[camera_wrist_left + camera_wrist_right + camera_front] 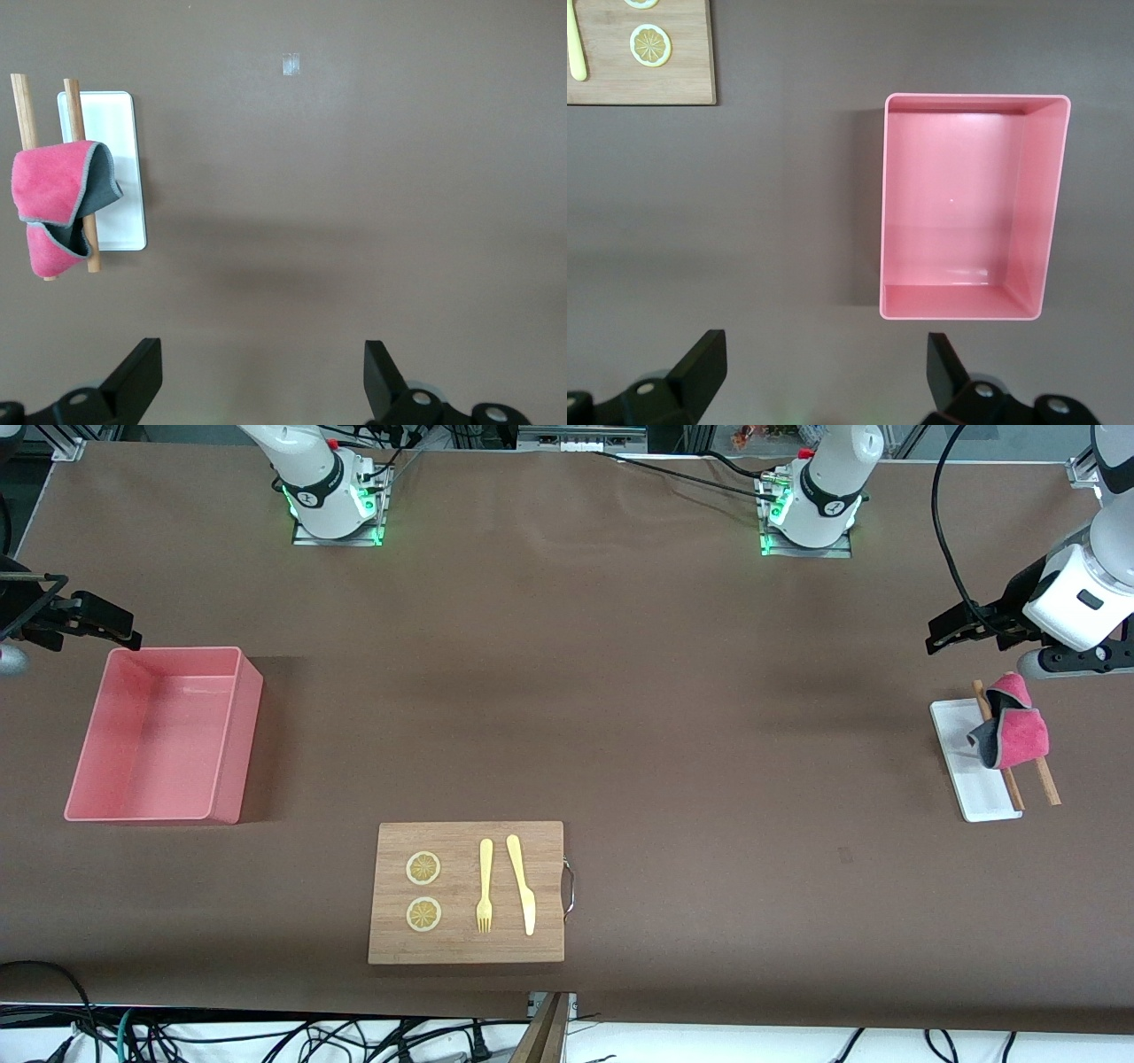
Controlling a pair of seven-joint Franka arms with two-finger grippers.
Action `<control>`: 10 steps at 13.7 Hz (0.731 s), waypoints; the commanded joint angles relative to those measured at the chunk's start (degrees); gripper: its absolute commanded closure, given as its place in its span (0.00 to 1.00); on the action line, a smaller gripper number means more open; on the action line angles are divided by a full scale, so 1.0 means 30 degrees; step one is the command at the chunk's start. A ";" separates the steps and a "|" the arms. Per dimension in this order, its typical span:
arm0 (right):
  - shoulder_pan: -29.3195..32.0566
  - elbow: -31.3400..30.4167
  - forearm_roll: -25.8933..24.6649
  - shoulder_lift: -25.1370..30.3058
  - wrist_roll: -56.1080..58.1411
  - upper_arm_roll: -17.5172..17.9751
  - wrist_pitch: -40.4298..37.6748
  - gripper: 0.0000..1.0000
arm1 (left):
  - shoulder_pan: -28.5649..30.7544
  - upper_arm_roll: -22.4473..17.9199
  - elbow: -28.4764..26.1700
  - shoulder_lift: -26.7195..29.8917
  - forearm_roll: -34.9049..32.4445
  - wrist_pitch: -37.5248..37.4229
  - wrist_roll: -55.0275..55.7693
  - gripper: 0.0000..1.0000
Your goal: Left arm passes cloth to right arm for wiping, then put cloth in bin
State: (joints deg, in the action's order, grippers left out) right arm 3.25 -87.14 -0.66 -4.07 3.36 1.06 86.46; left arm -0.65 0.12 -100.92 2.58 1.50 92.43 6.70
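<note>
cloth (1014, 731) draped over two sticks (1019, 775) at a white tray (970, 771), left end effector (952, 631) wide above bench beside cloth, right end effector (97, 622) wide by bin (226, 731)

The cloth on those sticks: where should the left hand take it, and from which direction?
Probably from straight above, on the raised pink fold of the cloth. It lies draped over two wooden sticks across the white tray, so the bunched top stands clear of them. The left hand hangs open over bare table beside the tray.
</note>
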 commanded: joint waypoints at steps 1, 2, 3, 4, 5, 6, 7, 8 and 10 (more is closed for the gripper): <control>0.0030 0.0072 0.0308 0.0127 -0.0154 -0.0032 0.0009 0.00 | -0.0251 -0.0247 -0.0197 0.0253 0.0027 0.0069 -0.0267 0.00; 0.0030 0.0072 0.0308 0.0127 -0.0183 -0.0032 0.0009 0.00 | -0.0251 -0.0276 -0.0198 0.0254 0.0056 0.0069 -0.0647 0.00; 0.0030 0.0072 0.0308 0.0127 -0.0154 -0.0032 0.0009 0.00 | -0.0251 -0.0247 -0.0169 0.0254 0.0056 0.0069 -0.0708 0.00; 0.0030 0.0072 0.0308 0.0127 -0.0154 -0.0032 0.0009 0.00 | -0.0251 -0.0247 -0.0140 0.0225 0.0056 0.0069 -0.0709 0.00; 0.0030 0.0072 0.0308 0.0127 -0.0183 -0.0032 0.0009 0.00 | -0.0251 -0.0247 -0.0139 0.0195 0.0056 0.0098 -0.0738 0.00; 0.0030 0.0072 0.0308 0.0127 -0.0183 -0.0032 0.0009 0.00 | -0.0193 -0.0276 -0.0139 0.0166 0.0085 0.0127 -0.0709 0.00; 0.0030 0.0072 0.0308 0.0127 -0.0183 -0.0032 0.0009 0.00 | -0.0134 -0.0276 -0.0168 0.0166 0.0086 0.0127 -0.0738 0.00; 0.0030 0.0072 0.0308 0.0127 -0.0183 -0.0032 0.0009 0.00 | -0.0134 -0.0276 -0.0227 0.0166 0.0086 0.0127 -0.0738 0.00; 0.0030 0.0072 0.0308 0.0127 -0.0183 -0.0032 0.0009 0.00 | -0.0134 -0.0276 -0.0286 0.0224 0.0056 0.0098 -0.0768 0.00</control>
State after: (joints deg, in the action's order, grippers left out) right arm 3.25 -87.14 -0.64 -4.07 3.32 1.06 86.46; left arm -0.66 -0.11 -101.01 2.57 1.50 92.43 5.84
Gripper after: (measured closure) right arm 0.000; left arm 0.000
